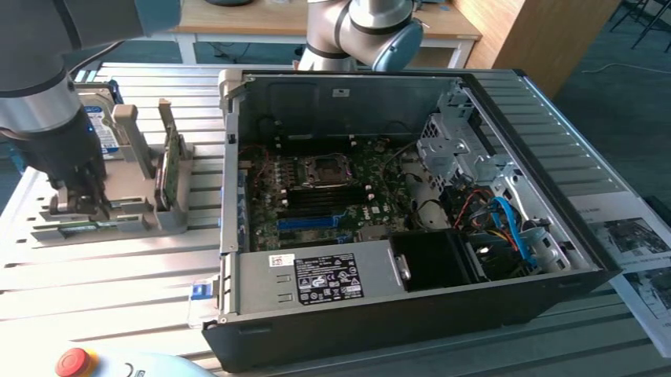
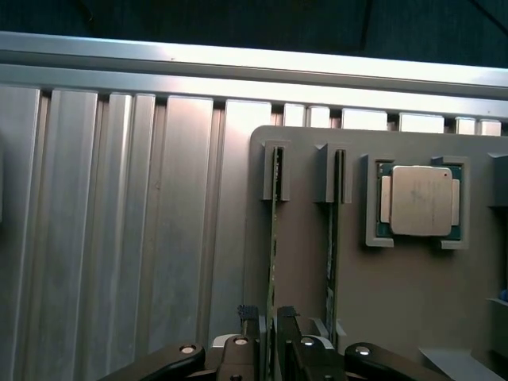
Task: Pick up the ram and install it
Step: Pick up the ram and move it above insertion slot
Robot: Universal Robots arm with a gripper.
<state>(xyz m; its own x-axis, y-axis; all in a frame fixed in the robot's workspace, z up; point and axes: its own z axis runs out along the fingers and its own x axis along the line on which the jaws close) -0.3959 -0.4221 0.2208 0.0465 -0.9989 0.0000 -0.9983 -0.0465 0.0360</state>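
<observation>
Near the worktop's (image 1: 94, 275) edge on the exterior view's left sits a grey holder (image 1: 126, 224), and my tool (image 1: 77, 203) is lowered into it. My fingers (image 2: 251, 349) are open around the ram (image 2: 274, 230), one on each flat side of the thin green stick, which stands on edge in its slot in the holder. Just beside it a second stick (image 2: 333, 238) stands in the neighbouring slot, and a processor chip (image 2: 418, 200) lies in a square recess beyond. Toward the exterior view's right, the open computer case (image 1: 419, 314) lies on the worktop, its motherboard (image 1: 314, 196) facing up.
</observation>
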